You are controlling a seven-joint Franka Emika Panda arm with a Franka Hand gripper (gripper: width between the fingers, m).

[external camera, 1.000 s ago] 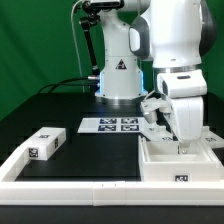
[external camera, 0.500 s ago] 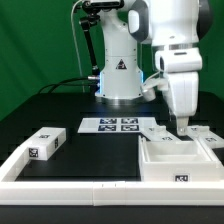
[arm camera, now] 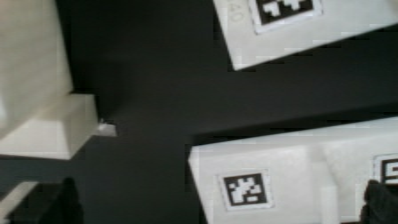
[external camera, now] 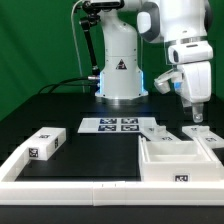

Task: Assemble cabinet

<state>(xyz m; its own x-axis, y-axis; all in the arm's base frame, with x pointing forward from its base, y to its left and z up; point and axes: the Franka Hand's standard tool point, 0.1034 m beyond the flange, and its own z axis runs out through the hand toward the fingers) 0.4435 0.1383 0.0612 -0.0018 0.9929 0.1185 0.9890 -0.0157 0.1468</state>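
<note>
Black table (external camera: pixel 60 105), pincer (external camera: pixel 197 117) wide, seemingly empty

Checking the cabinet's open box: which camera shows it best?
Exterior view: the open box shows nearly whole at lower right, front tag visible. The wrist view gives only close white tagged pieces; whether any is the box, I cannot tell.

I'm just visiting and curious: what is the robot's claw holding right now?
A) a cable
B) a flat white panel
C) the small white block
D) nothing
D: the gripper hangs open in the air, clear of the white cabinet parts, with nothing between its fingers.
</note>
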